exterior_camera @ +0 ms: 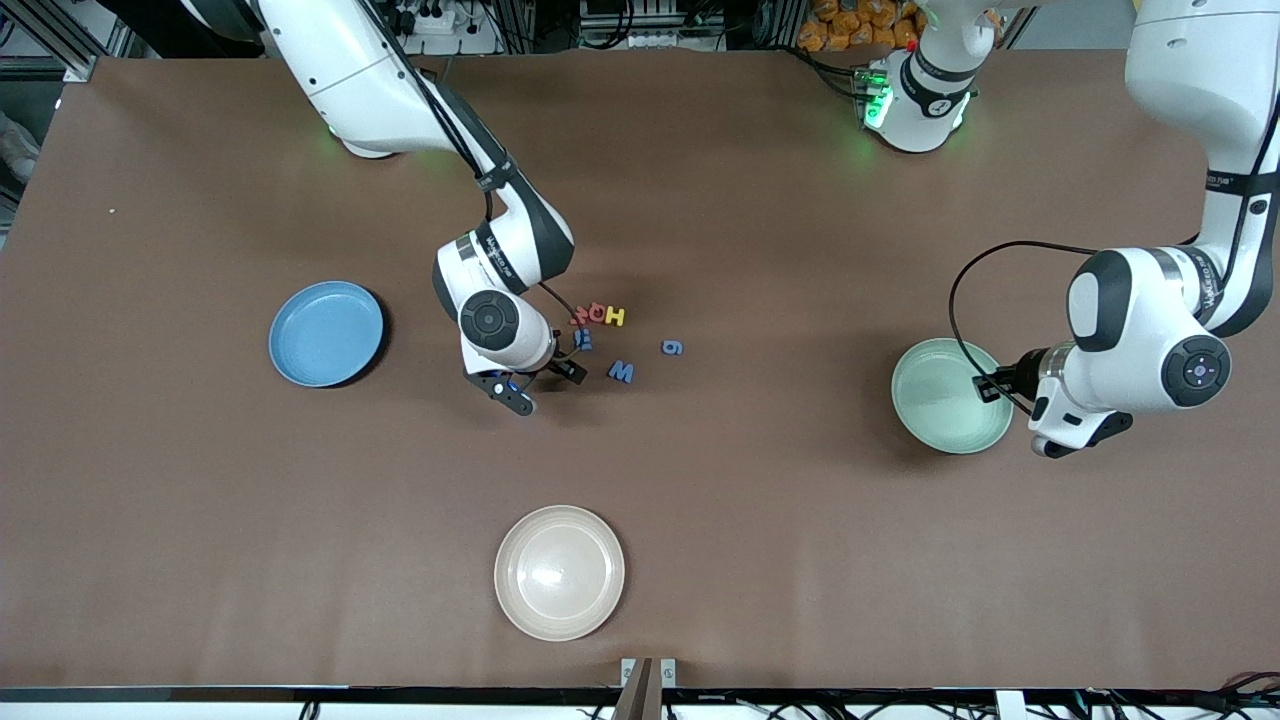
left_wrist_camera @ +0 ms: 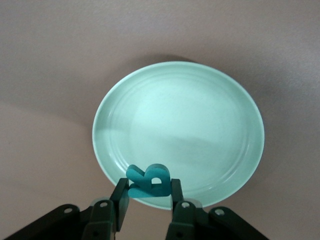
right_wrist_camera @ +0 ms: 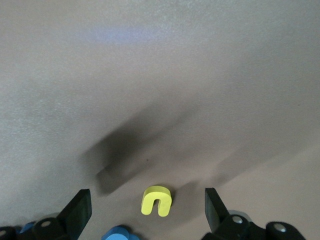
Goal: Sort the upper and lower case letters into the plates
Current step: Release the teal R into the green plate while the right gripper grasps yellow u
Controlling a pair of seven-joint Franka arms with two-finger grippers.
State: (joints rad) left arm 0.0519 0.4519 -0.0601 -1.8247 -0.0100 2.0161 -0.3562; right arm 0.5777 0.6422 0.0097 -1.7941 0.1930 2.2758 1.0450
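My left gripper (exterior_camera: 987,388) hangs over the rim of the pale mint plate (exterior_camera: 935,412), shut on a teal letter R (left_wrist_camera: 148,181). In the left wrist view the R sits between the fingers of that gripper (left_wrist_camera: 148,192), just above the mint plate's (left_wrist_camera: 190,120) edge. My right gripper (exterior_camera: 543,384) is open, low over the table beside the letter cluster. A yellow lower-case letter (right_wrist_camera: 158,200) lies between its (right_wrist_camera: 147,202) fingers, with a blue letter (right_wrist_camera: 117,233) close by. A yellow H (exterior_camera: 616,317), red letters (exterior_camera: 592,314), a blue M (exterior_camera: 621,372) and a blue g (exterior_camera: 672,347) lie mid-table. The blue plate (exterior_camera: 327,333) holds nothing.
A cream-beige plate (exterior_camera: 559,571) sits near the table's front edge, nearer to the front camera than the letters. Brown table surface stretches between the plates. The arms' bases and cables stand along the table's back edge.
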